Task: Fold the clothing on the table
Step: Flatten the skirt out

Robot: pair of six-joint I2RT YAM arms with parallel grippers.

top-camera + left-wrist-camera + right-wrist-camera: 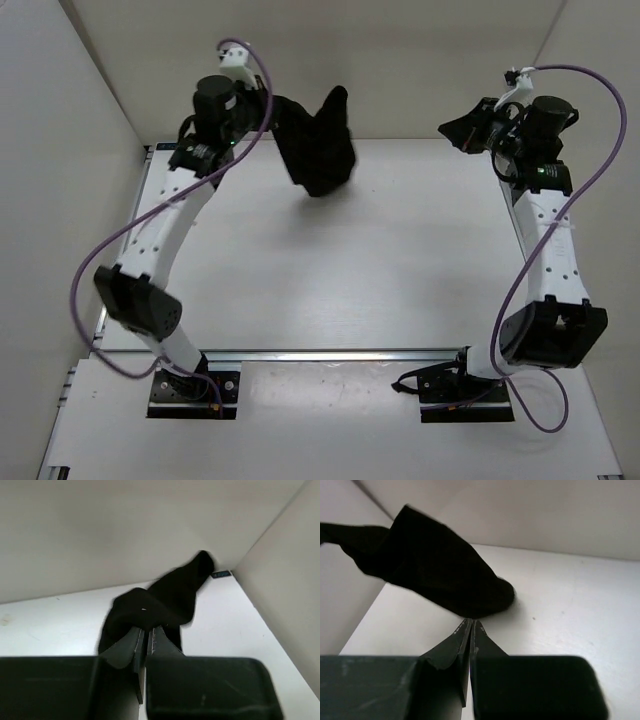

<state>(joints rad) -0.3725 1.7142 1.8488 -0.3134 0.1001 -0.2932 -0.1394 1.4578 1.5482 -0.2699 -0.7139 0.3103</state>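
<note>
Top view, with 12 o'clock taken as the far edge of the counter (330,280). Clothing (322,155) between 11 and 12 o'clock, near that far edge, bunched and lifted into a dark crumpled mass, one pointed fold raised against the back wall (400,60). Left pincer (272,110) at about 11 o'clock, clamped on the upper left part of the clothing. Right pincer (458,130) at about 1 o'clock, closed with nothing held, well apart from the clothing, bare counter between the two. Contact between the lowest fold and the counter surface: not possible to tell.

Left wrist view. Fingertips (129,645) pressed almost flat together, black fabric nipped at their ends. Bulk of the clothing directly beyond the tips toward 12 o'clock, a narrower tongue stretching up to 1 o'clock toward the corner of the walls, and a looser fold dropping to 9 o'clock beside the left finger.

Right wrist view. Jaws shut tip to tip, nothing between them. Clothing blurred, spread from 12 round to 10 o'clock above the tips, its rounded lower end just over the white surface. Apparent nearness of fabric to tips not borne out by the top view.
</note>
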